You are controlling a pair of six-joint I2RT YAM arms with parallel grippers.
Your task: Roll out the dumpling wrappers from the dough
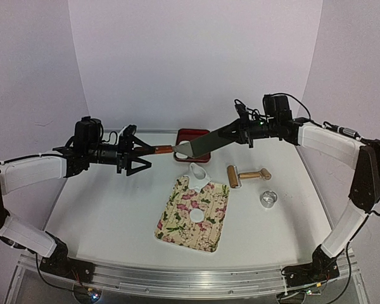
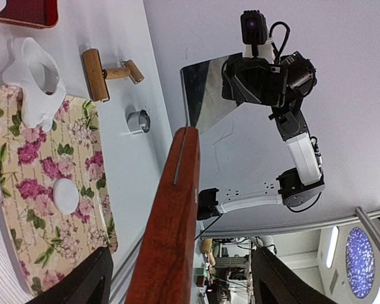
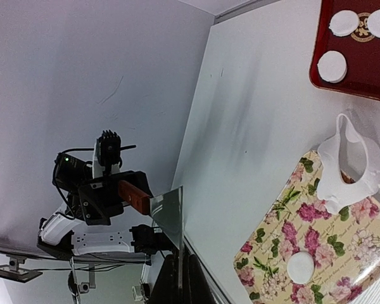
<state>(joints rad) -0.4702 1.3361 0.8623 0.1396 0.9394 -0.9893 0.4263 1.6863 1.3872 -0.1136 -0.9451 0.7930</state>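
From overhead I can't judge my left gripper [image 1: 142, 154], which hangs up and left of the floral mat [image 1: 193, 212]. Its wrist view settles it: both fingers [image 2: 82, 282] stand wide, and the scraper's red-brown handle [image 2: 171, 221] runs between them with a gap on either side, so it grips nothing. A broad stretch of white table [image 1: 101, 209] lies between the mat and the left rim. The scraper [image 1: 199, 145] hangs in the air beyond the mat's far edge, and from overhead it covers part of the red tray [image 1: 193, 133]. Only the right wrist view shows the three dumpling wrappers [image 3: 333, 65] in the tray, neat white discs, one at the picture's edge. A fourth wrapper [image 1: 196, 215] lies at the mat's middle. The dough [image 3: 332, 190], a ragged white sheet with a round hole, straddles the mat's far edge, partly on the table. Right of the mat, the rolling pin [image 1: 235, 176] and the metal ring [image 1: 268, 199] sit apart from it and from each other. My right gripper [image 1: 228, 135], up and right of the mat, is clamped closed on the scraper's metal blade [image 3: 168, 212].
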